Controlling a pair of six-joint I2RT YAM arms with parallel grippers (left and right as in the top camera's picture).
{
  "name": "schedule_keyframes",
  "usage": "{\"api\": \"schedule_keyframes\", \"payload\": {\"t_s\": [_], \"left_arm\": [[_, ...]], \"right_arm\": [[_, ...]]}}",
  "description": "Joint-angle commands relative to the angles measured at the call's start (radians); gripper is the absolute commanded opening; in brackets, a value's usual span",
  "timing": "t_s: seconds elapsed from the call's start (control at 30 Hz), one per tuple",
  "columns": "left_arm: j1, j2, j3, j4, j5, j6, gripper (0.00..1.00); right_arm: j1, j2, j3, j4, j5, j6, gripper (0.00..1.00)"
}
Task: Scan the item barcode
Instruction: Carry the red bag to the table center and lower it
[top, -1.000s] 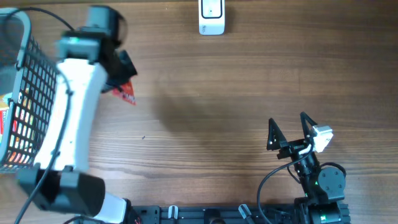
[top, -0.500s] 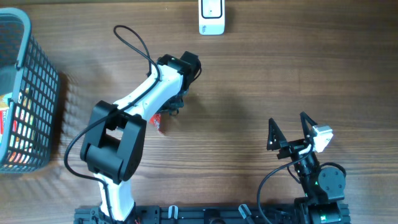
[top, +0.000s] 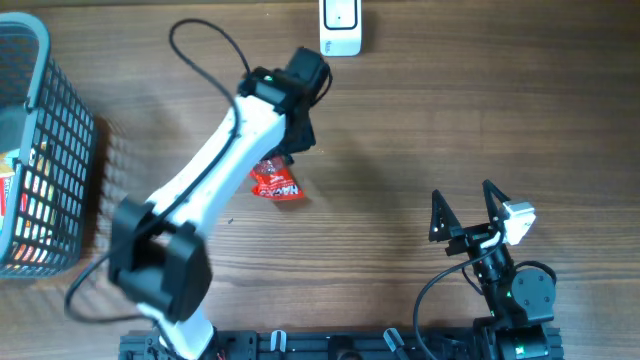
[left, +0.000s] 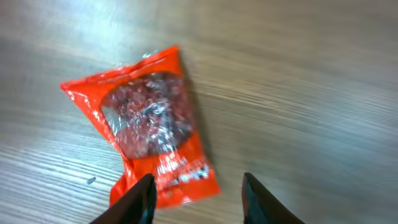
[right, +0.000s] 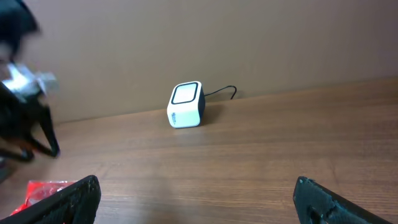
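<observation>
On the worktop (top: 420, 120), a little toward 9 o'clock of its centre in the overhead view, the red packet (top: 275, 182) lies flat on the wood with nothing gripping it. The left arm (top: 215, 170) rises from its base at 7 o'clock and stretches in a long diagonal toward 12 o'clock, its white link passing just over the packet's 9 o'clock edge, with the wrist bent down near the packet's 12 o'clock side.

In the left wrist view the left tool (left: 199, 199) hangs above the wood with its two fingers (left: 140, 199) apart and the packet's lower end showing between them. The packet's lower corner sits just beside the finger at 7 o'clock of that frame, and whether the two touch I cannot tell.

The white scanner (top: 340, 28) stands at the worktop's 12 o'clock edge, well apart from the packet. A wire basket (top: 60, 150) holding coloured packs stands at 9 o'clock.

The right arm (top: 515, 285) is folded over its base at 5 o'clock, with the right tool (top: 466, 208) pointing toward 12 o'clock, its fingers spread wide and holding nothing.
</observation>
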Motion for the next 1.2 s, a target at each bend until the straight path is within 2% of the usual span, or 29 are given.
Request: {"api": "schedule_keyframes", "payload": {"t_s": [0.0, 0.03, 0.1, 0.17, 0.27, 0.47, 0.57, 0.7, 0.73, 0.8, 0.83, 0.97, 1.0, 1.1, 1.17], "left_arm": [[0.011, -0.106, 0.022, -0.043, 0.016, 0.058, 0.57], [0.027, -0.113, 0.022, -0.072, -0.02, 0.048, 0.75], [0.089, -0.107, 0.02, -0.148, -0.095, -0.046, 1.0], [0.143, -0.099, 0.013, -0.175, -0.081, -0.09, 1.0], [0.244, -0.092, -0.056, -0.132, 0.046, -0.107, 1.0], [0.394, -0.092, -0.358, 0.182, 0.303, -0.094, 1.0], [0.422, -0.092, -0.489, 0.373, 0.398, -0.092, 1.0], [0.421, -0.092, -0.579, 0.551, 0.48, -0.092, 0.99], [0.421, -0.092, -0.592, 0.583, 0.488, -0.092, 0.96], [0.421, -0.091, -0.612, 0.627, 0.486, -0.092, 0.72], [0.421, -0.091, -0.617, 0.639, 0.485, -0.092, 0.56], [0.422, -0.091, -0.618, 0.647, 0.475, -0.092, 0.19], [0.422, -0.095, -0.618, 0.642, 0.475, -0.092, 0.04], [0.43, -0.127, -0.593, 0.6, 0.475, -0.043, 0.04], [0.439, -0.182, -0.526, 0.511, 0.46, 0.011, 0.04]], "right_arm": [[-0.006, -0.006, -0.001, 0.006, 0.01, -0.017, 1.0], [-0.006, -0.006, -0.001, 0.006, 0.01, -0.017, 1.0], [-0.006, -0.006, -0.001, 0.006, 0.01, -0.017, 1.0], [-0.006, -0.006, -0.001, 0.006, 0.01, -0.016, 1.0], [-0.006, -0.006, -0.001, 0.006, 0.01, -0.017, 1.0], [-0.006, -0.006, -0.001, 0.006, 0.01, -0.017, 1.0], [-0.006, -0.006, -0.001, 0.006, 0.01, -0.017, 1.0], [-0.006, -0.006, -0.001, 0.006, 0.01, -0.017, 1.0], [-0.006, -0.006, -0.001, 0.006, 0.01, -0.017, 1.0], [-0.006, -0.006, -0.001, 0.006, 0.01, -0.017, 1.0], [-0.006, -0.006, -0.001, 0.006, 0.01, -0.017, 1.0], [-0.006, -0.006, -0.001, 0.006, 0.01, -0.017, 1.0], [-0.006, -0.006, -0.001, 0.006, 0.01, -0.017, 1.0], [-0.006, -0.006, -0.001, 0.006, 0.01, -0.017, 1.0], [-0.006, -0.006, -0.001, 0.006, 0.01, -0.017, 1.0]]}}
